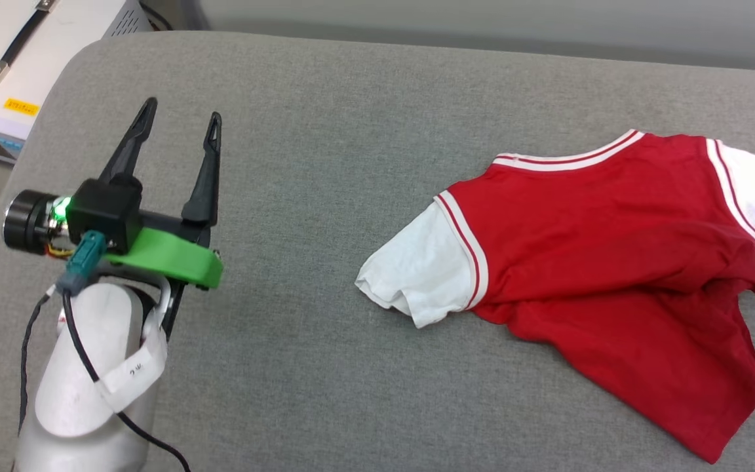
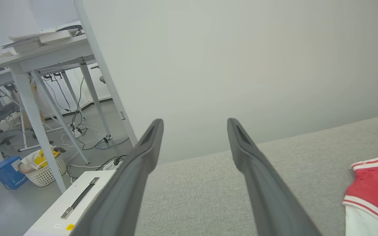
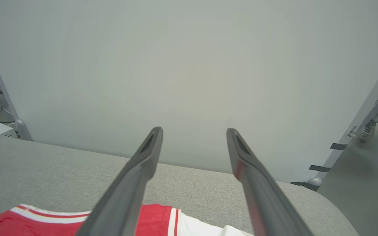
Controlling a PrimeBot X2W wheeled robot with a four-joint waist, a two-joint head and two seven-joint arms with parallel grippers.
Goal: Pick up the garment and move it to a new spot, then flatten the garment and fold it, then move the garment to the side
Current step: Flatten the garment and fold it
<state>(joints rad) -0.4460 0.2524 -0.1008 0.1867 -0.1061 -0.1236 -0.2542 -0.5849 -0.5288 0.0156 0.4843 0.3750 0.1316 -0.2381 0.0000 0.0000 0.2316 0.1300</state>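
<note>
I am looking down at a grey cushioned surface [image 1: 351,98]. The garment [image 1: 613,262], a red T-shirt with white sleeves and striped trim, lies on the right half of it, collar towards the far edge, with one white sleeve pointing to the middle. Its body is rumpled, with a deep crease and the lower hem bunched and skewed. The left gripper [image 1: 183,110] hovers over the left part of the surface, well apart from the shirt, its two dark fingers spread wide with nothing between them. In the right wrist view, the right gripper [image 3: 194,129] is likewise spread and empty, hanging well above the surface. A white case with a black handle [image 1: 23,39] sits beyond the surface's left corner. My reading is that the shirt may already lie at its new spot, though I cannot confirm that. Flattening looks barely begun, and the folding and the final move aside are not yet done.
</note>
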